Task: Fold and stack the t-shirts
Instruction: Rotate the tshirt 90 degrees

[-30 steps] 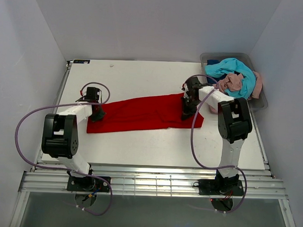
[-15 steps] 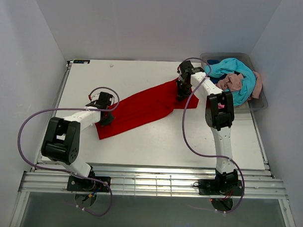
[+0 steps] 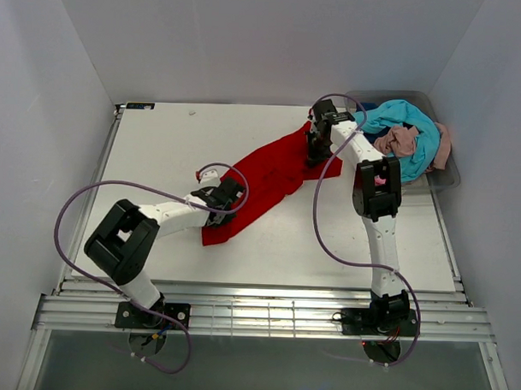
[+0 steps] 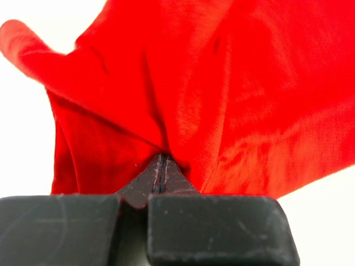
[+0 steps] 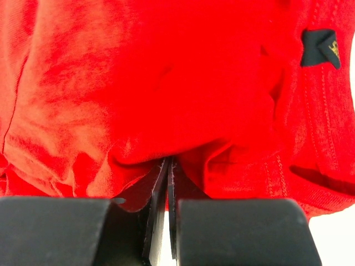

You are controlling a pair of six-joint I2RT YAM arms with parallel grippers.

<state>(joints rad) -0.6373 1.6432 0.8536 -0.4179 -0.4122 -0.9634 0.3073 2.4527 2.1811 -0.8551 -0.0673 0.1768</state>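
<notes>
Left gripper [image 3: 229, 194]: well left of the bin [image 3: 450, 179] and nearer the arm bases than it, low over the table [image 3: 159, 149]. Jaws pinched tight on the near-left end of the red t-shirt [image 3: 274, 171]. Left wrist view: cloth bunches up out of the closed pads and fans away from the pinch.

Red t-shirt: one long diagonal strip on the table, left of the bin. The low end is at the left gripper and the high end runs up toward the bin's left side. Rumpled, not flat.

Right gripper [image 3: 316, 154]: just left of the bin, arm stretched out. Jaws clamped on the shirt's end closest to the bin. Right wrist view: folds gathered at the pads, with hem stitching and a small black tag [image 5: 320, 49] right of the pinch.

In the bin: turquoise t-shirt [image 3: 409, 119] heaped on top, with a dusty pink t-shirt [image 3: 399, 144] tangled in it and hanging over the right rim. A dark blue t-shirt [image 3: 365, 106] shows at the bin's far-left corner. All unfolded, apart from both grippers.
</notes>
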